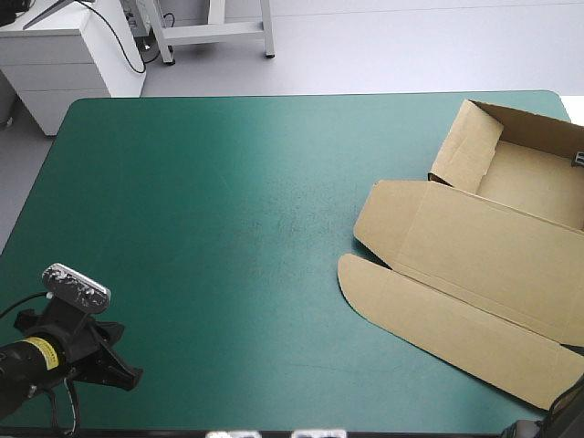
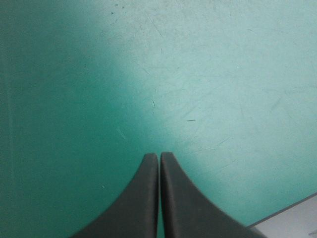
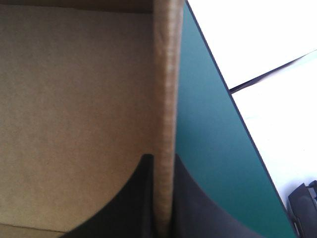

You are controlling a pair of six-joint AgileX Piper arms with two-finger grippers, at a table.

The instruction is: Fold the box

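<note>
The brown box [image 1: 474, 265] lies at the table's right side as an open tray with raised walls, its lid [image 1: 456, 301] flat toward the front. In the right wrist view my right gripper [image 3: 162, 161] is shut on the box's wall [image 3: 166, 89], one finger inside the tray and one outside. In the high view only a black bit of that gripper [image 1: 578, 157] shows at the tray's right wall. My left gripper [image 2: 159, 155] is shut on nothing over bare teal-green cover, near the front left corner [image 1: 114, 363], far from the box.
The table's right edge [image 3: 233, 119] runs close beside the held wall, with pale floor beyond it. A table edge also shows near the left gripper [image 2: 282, 213]. A white cabinet [image 1: 64, 55] stands beyond the far left corner.
</note>
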